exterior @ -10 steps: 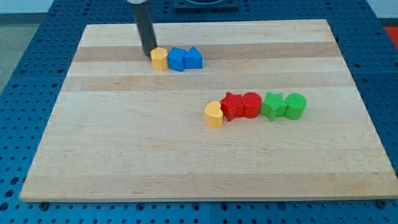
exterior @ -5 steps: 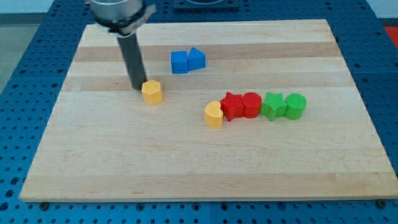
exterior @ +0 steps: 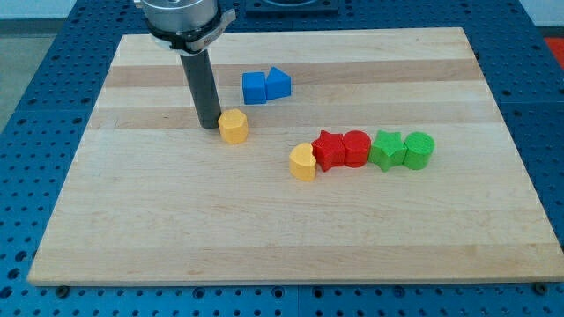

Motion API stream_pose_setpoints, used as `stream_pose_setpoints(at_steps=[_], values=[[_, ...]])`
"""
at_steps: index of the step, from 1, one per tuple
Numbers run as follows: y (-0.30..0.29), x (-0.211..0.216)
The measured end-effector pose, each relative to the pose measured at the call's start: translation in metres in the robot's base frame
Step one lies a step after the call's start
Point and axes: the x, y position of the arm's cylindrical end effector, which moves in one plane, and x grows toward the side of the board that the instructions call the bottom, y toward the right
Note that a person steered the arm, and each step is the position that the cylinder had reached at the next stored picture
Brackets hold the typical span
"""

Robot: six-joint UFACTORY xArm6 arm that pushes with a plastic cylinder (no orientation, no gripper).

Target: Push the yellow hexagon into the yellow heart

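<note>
- Yellow hexagon is seen at ten o'clock from the yellow heart, apart from it.
- My tip is set touching the hexagon at nine o'clock.
- No claw is fitted; only a rod.

Bright, even overhead light across my view. The wooden board shows no hot glare, just a soft sheen on its pale planks. Shadows are short and weak: a faint dark smudge on the board at my tip, thin ones hugging the yellow hexagon and the yellow heart. Focus is sharp on the blocks, with crisp edges and saturated colours. The board's edges look straight, without obvious bending. The arm's upper housing is cropped at the view's top.
</note>
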Motion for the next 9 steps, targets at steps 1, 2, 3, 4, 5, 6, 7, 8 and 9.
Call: stream_pose_setpoints(at_steps=[1, 2, 3, 4, 5, 6, 7, 8, 9], values=[[0.018, -0.001], [0.032, 0.02], [0.035, 0.038], [0.037, 0.045], [0.037, 0.058], [0.037, 0.081], [0.039, 0.081], [0.038, 0.063], [0.037, 0.044]])
